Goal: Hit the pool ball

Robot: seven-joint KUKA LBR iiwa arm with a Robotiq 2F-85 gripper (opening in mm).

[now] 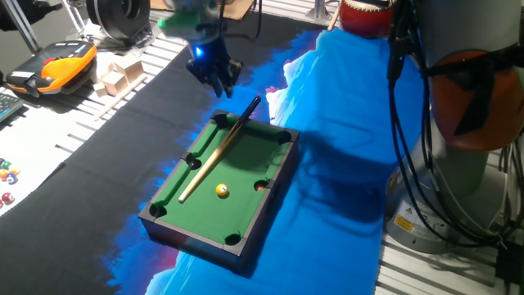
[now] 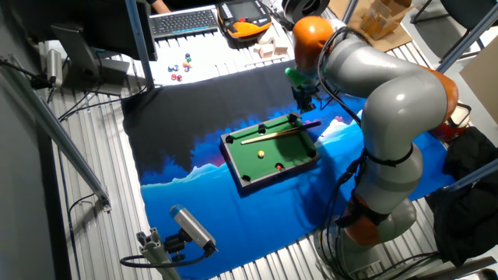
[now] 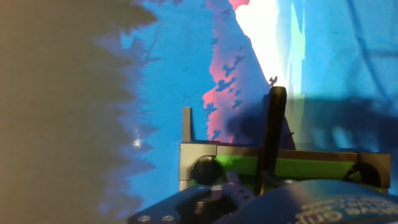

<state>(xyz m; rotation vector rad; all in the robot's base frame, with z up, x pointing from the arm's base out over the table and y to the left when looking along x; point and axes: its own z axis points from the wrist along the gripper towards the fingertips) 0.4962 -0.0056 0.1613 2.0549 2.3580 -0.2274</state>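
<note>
The pool ball [image 1: 222,190] is tiny, glossy and yellow-orange. It lies on the green felt of the mini pool table [image 1: 246,152], towards its near end; it also shows in the other fixed view [image 2: 261,153]. A wooden cue [image 1: 217,156] lies slantwise across the table, its dark butt sticking out over the far rim [image 3: 273,124]. My gripper [image 1: 217,82] hangs above the cloth just beyond the table's far end, near the cue's butt and apart from it. Its fingers are nearly closed and hold nothing. The ball is out of the hand view.
A reddish ball [image 2: 279,166] sits by a side pocket. A blue and black cloth [image 1: 344,123] covers the table. Small multicoloured balls [image 2: 180,66], wooden blocks [image 1: 119,74] and an orange-black device [image 1: 57,65] lie at the far side. The arm's base [image 1: 467,123] stands at the right.
</note>
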